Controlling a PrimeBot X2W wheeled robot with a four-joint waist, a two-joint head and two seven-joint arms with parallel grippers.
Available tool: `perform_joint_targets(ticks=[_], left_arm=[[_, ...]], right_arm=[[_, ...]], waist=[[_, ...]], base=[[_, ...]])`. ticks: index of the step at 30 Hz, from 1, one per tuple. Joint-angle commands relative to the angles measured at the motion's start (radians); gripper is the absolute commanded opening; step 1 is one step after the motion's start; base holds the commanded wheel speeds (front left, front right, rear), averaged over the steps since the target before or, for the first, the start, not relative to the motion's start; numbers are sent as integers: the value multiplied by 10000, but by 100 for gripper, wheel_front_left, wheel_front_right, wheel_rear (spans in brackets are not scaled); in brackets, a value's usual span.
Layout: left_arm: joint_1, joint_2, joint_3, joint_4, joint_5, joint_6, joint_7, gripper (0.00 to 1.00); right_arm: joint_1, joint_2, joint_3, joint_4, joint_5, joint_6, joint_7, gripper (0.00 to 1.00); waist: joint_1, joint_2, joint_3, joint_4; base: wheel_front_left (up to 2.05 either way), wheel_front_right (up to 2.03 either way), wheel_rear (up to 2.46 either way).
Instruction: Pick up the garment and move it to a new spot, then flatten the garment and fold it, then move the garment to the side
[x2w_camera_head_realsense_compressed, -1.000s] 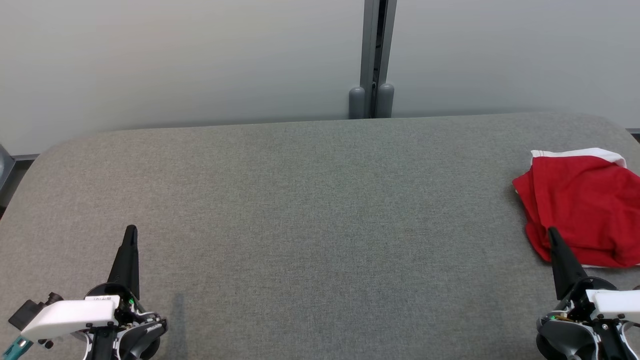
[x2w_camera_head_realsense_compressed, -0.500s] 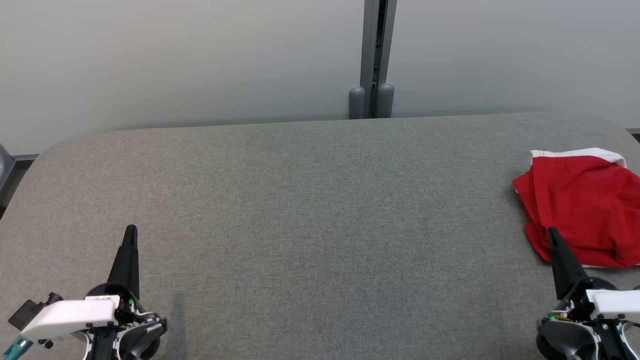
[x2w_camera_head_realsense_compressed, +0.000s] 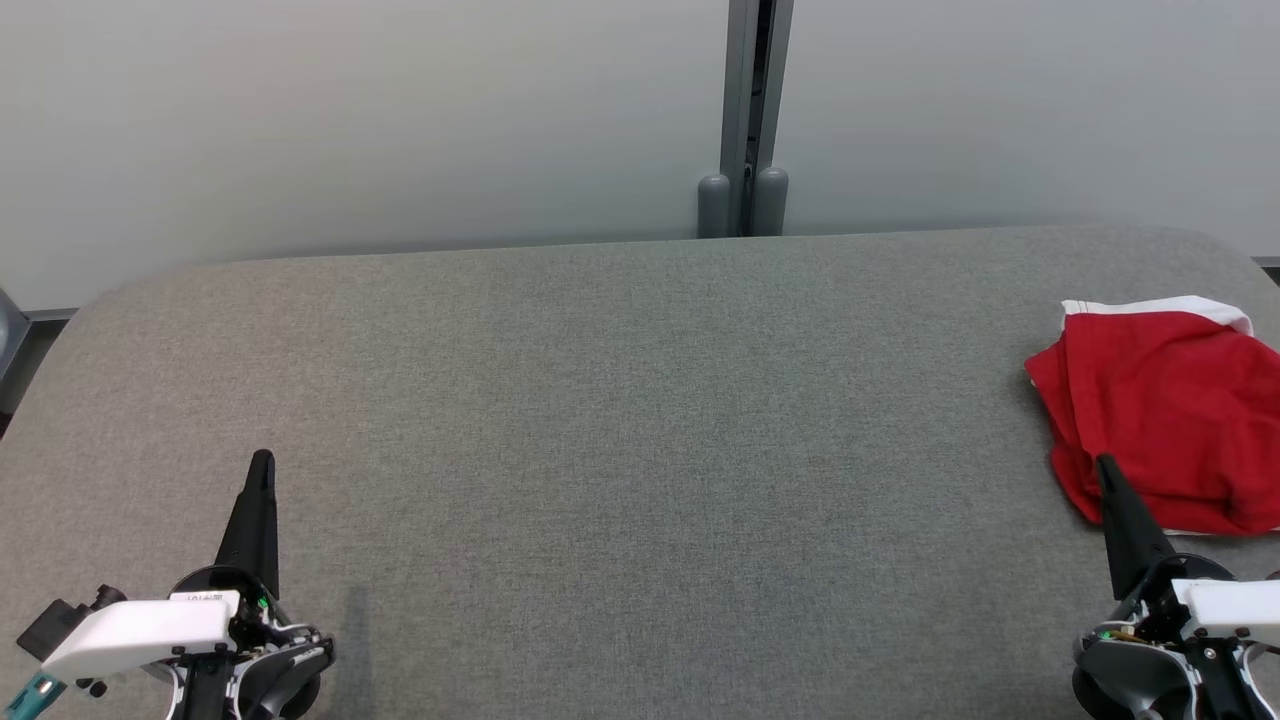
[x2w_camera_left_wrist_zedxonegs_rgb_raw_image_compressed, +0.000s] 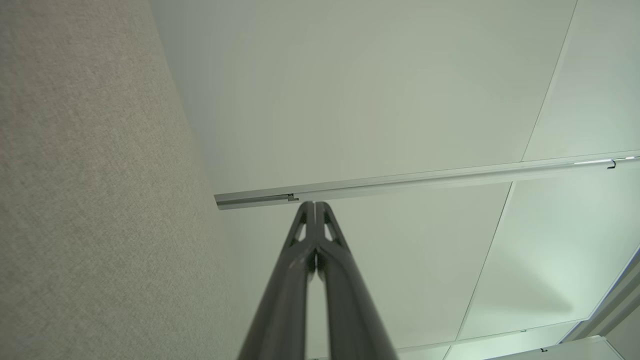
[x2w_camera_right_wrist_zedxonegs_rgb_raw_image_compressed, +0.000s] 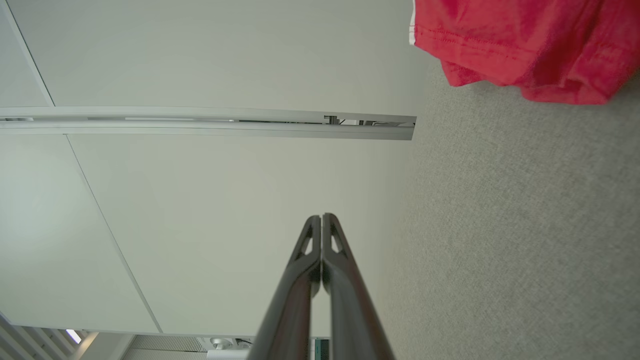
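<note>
Head view: garment (x2w_camera_head_realsense_compressed: 1160, 400), red with a white edge band, sits at the far right of the grey tabletop (x2w_camera_head_realsense_compressed: 600, 420) and runs off the frame's right edge. It's a loose layered bundle, roughly doubled over, with the near hem rumpled, so not a crisp fold. Left claw (x2w_camera_head_realsense_compressed: 262, 462) sits low at the near left, well apart from the cloth. Right claw (x2w_camera_head_realsense_compressed: 1103, 465) sits low at the near right, and its tip overlaps the garment's near-left corner in this view. Right wrist view clears that up: the cloth lies ahead and off to one side of the fingers, with bare tabletop between, so no contact. Both claws are clenched, fingers pressed together, nothing in them; each wrist view shows it plainly. Step in hand: you can't settle it from this. It fits a bunched garment lying where it waits for pickup. It fits equally a folded garment set off to the side with both arms at rest. I won't call a next move on that. Judge the fold quality yourself before you commit either arm.
</note>
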Motion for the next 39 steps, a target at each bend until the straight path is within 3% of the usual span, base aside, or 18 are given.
perform_joint_targets(ticks=[1,39], left_arm=[[-88,53,38,-38,-11,-34,31,0],[-88,53,37,-37,-12,-34,30,0]], right_arm=[[-85,-42,-8,-31,27,4,31,0],[-86,-42,-7,-31,26,4,30,0]], waist=[[0,0,0,0],[0,0,0,0]], base=[[0,0,0],[0,0,0]])
